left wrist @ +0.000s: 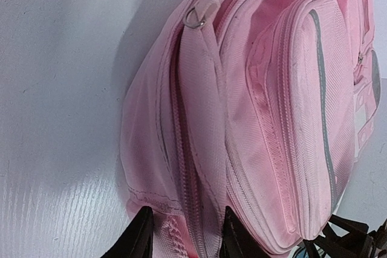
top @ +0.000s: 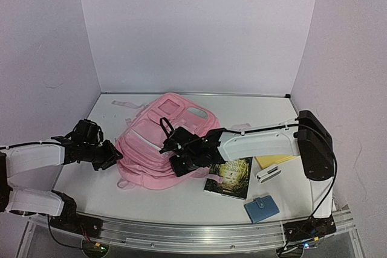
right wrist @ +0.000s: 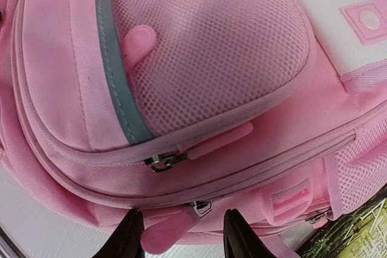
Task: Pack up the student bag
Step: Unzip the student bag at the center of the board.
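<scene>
The pink student bag (top: 158, 143) lies flat in the middle of the table, front pockets up. My left gripper (top: 113, 155) is at its left edge. In the left wrist view the bag (left wrist: 272, 101) fills the middle and right of the frame, and the left gripper (left wrist: 186, 240) is open, its jaws either side of the bag's side seam and zip. My right gripper (top: 176, 156) is over the bag's near right part. In the right wrist view the right gripper (right wrist: 178, 237) is open over the bag (right wrist: 211, 58), its jaws either side of a pink zip pull (right wrist: 163, 235) on the main zip.
A dark-covered book (top: 230, 176) lies right of the bag, and its corner shows in the right wrist view (right wrist: 357, 234). A blue wallet (top: 261, 208) lies near the front edge. A yellow flat item (top: 273, 160) and a white object (top: 268, 173) lie under the right arm.
</scene>
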